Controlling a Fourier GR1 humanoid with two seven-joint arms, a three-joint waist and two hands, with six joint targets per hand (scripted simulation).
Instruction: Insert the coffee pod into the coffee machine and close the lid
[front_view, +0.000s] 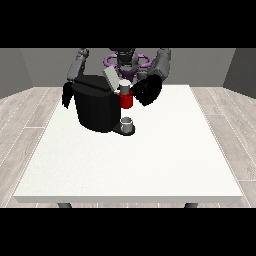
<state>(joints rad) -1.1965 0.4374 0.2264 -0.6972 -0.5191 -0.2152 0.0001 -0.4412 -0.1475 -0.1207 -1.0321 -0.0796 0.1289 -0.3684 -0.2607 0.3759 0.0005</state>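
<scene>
A black coffee machine (96, 107) stands on the white table (130, 160) at the back left of centre. Its grey lid (110, 78) is tilted up and open. A grey cup (127, 124) sits on the machine's base at its front. By the machine's upper right side there is a red part with a pale top (125, 97); whether this is the coffee pod I cannot tell. The hand at the view's right (146, 91) is right beside that red part, and its grip is not readable. The hand at the view's left (66, 95) hangs beside the machine's left side.
The table's front edge (130, 199) runs across the lower view. A grey wood-look floor surrounds the table. The robot's torso (126, 62) is just behind the machine.
</scene>
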